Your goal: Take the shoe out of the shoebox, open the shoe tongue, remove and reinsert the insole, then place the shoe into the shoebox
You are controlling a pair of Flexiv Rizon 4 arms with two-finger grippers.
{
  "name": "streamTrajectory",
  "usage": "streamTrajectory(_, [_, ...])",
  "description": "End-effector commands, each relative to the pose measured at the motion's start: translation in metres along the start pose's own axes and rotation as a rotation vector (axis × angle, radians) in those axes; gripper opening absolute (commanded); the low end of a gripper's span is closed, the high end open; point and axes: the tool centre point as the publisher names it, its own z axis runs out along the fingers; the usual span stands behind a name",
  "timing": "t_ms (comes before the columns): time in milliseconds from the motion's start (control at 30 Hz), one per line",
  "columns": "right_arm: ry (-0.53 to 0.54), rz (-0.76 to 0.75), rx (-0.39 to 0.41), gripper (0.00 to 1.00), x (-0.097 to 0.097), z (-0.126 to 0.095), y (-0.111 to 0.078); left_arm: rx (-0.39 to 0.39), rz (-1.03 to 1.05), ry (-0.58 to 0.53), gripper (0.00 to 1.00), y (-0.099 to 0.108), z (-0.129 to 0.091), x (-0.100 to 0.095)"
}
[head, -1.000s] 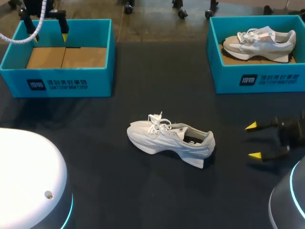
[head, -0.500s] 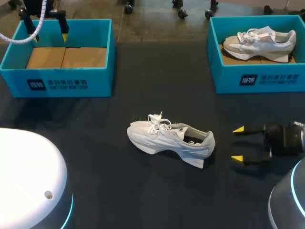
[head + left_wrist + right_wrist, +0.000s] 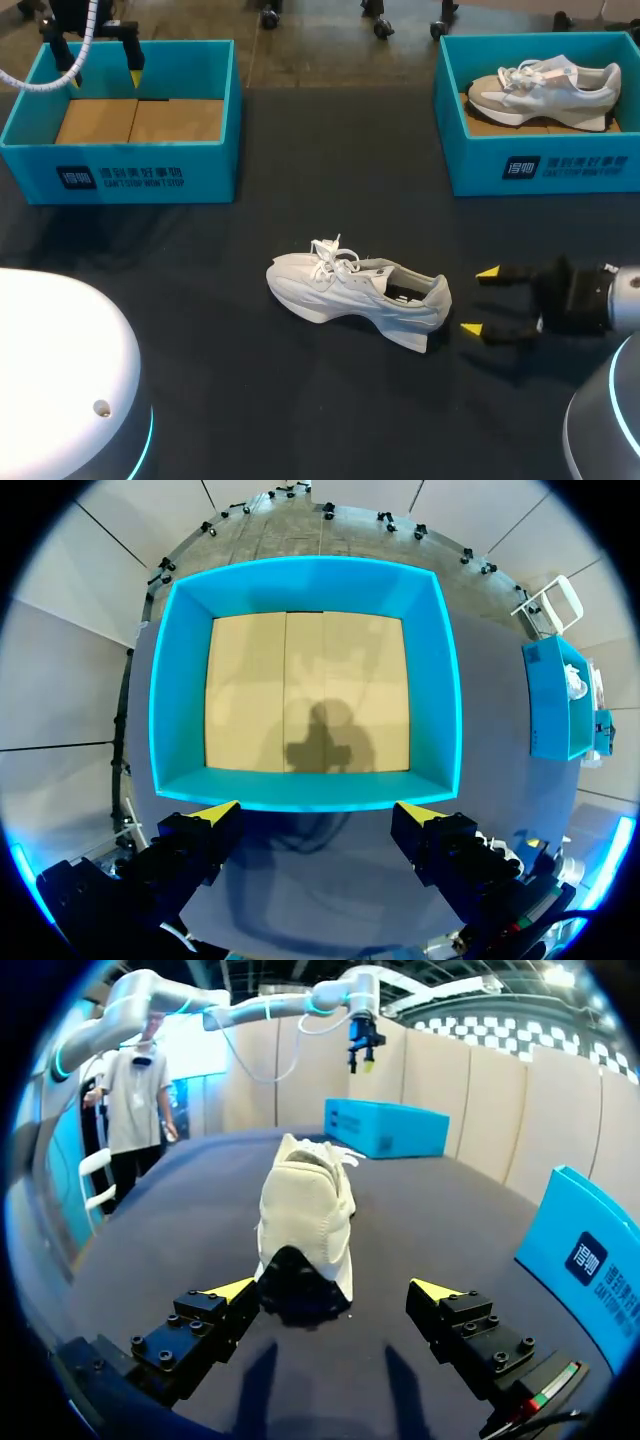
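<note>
A white sneaker [image 3: 355, 293] lies on the dark table near the middle, toe to the left, heel to the right. My right gripper [image 3: 478, 301] stands open just right of its heel, fingers pointing at it. From the right wrist the sneaker [image 3: 305, 1215] lies straight ahead, heel [image 3: 300, 1285] nearest, a little ahead of the open gripper [image 3: 338, 1291]. My left gripper [image 3: 103, 62] hangs open above the empty teal shoebox [image 3: 125, 120] at the back left. Below the left gripper [image 3: 318, 810], that shoebox [image 3: 305, 695] shows a bare cardboard floor.
A second teal shoebox [image 3: 545, 115] at the back right holds another pale sneaker [image 3: 545, 88]. Its blue wall [image 3: 590, 1250] shows off to the right from the right wrist. Dark table [image 3: 300, 200] stretches between the two boxes.
My right gripper has slid left across the table toward the sneaker's heel, staying open. The left arm and the sneaker have not moved.
</note>
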Motion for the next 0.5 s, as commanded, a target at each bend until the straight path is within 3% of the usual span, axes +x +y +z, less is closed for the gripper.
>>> streamTrajectory(33, [-0.069, 0.014, 0.014, 1.00, 0.005, 0.012, -0.001, -0.002, 0.000, -0.002, 1.00, 0.000, -0.001, 0.000])
streamTrajectory(267, [-0.148, 0.045, -0.013, 1.00, 0.015, 0.023, 0.001, -0.002, 0.000, -0.002, 1.00, 0.000, -0.001, 0.000])
streamTrajectory(500, [-0.159, 0.064, -0.035, 1.00, 0.017, 0.036, -0.005, -0.002, 0.000, -0.002, 1.00, 0.000, -0.001, 0.000])
